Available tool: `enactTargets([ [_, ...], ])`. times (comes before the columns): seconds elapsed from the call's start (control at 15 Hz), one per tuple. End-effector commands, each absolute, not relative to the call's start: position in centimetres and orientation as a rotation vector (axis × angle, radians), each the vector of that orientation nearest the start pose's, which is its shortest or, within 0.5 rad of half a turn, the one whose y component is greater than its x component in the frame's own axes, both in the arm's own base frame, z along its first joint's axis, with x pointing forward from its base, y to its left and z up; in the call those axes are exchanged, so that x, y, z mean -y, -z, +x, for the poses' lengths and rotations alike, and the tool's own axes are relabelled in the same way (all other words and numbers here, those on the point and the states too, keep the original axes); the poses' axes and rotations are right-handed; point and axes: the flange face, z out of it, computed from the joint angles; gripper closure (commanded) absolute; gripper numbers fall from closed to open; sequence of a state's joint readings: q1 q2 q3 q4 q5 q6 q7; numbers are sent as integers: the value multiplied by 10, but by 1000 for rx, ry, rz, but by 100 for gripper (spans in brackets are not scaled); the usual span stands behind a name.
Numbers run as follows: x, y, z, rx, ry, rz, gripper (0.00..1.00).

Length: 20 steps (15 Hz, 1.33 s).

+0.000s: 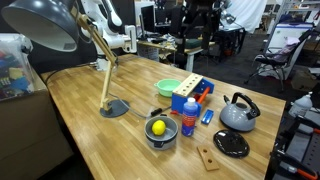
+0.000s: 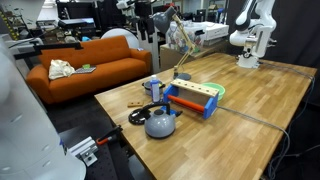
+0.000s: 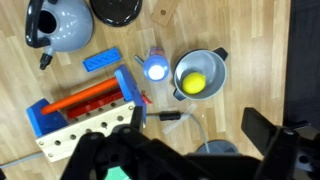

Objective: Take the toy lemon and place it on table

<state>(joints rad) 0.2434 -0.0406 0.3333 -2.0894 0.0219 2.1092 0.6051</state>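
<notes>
Lemon lies inside the grey pot on the tabletop, just beside a blue bottle. The tool hovers high above, spread wide, holding nothing.

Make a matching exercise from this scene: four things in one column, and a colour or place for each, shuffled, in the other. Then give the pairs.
Things:
1. toy lemon
2. kettle
3. bowl
4. toolbox

Colour or place:
A. green
B. blue, with an orange-red bar
C. lying inside the pot
D. grey, with a black handle

Pairs: 1-C, 2-D, 3-A, 4-B.
</notes>
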Motion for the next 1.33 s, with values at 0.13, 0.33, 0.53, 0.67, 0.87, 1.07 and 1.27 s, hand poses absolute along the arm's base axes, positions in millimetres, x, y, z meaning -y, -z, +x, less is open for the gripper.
enactTargets([
  [0.13, -335, -422, 464, 101, -45, -3064, 0],
  [0.33, -353, -405, 472, 163, -94, -3077, 0],
  [0.53, -350, -400, 465, 119, -78, -3071, 0],
  [0.67, -349, -403, 466, 115, -70, -3070, 0],
  [0.87, -349, -403, 465, 116, -68, -3070, 0],
  [1.07, -353, -398, 468, 18, -77, -3034, 0],
  [1.27, -363, -371, 468, -136, -102, -3041, 0],
])
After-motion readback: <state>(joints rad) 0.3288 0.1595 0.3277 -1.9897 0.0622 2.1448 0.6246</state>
